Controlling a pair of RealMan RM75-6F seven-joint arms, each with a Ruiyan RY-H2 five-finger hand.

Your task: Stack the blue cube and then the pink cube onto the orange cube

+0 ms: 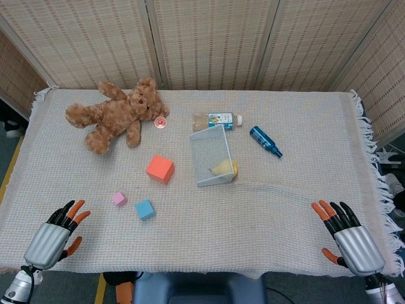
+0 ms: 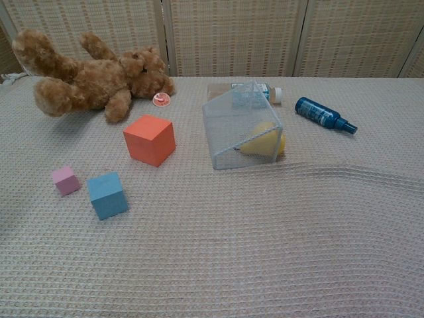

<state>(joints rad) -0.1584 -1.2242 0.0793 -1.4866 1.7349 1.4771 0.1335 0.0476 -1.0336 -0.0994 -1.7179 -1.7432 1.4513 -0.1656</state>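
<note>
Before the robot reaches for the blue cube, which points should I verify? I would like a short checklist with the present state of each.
1. Left hand holds nothing, fingers apart: ok.
2. Right hand holds nothing, fingers apart: ok.
3. Blue cube stands free, apart from the pink cube: ok.
4. Top of orange cube is bare: ok.
5. Path from left hand to blue cube is open cloth: ok.
6. Teddy bear and mesh basket lie apart from the orange cube: ok.

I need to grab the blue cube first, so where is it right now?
In the head view the blue cube sits on the table's left side, just right of the pink cube and nearer the robot than the orange cube.
</note>
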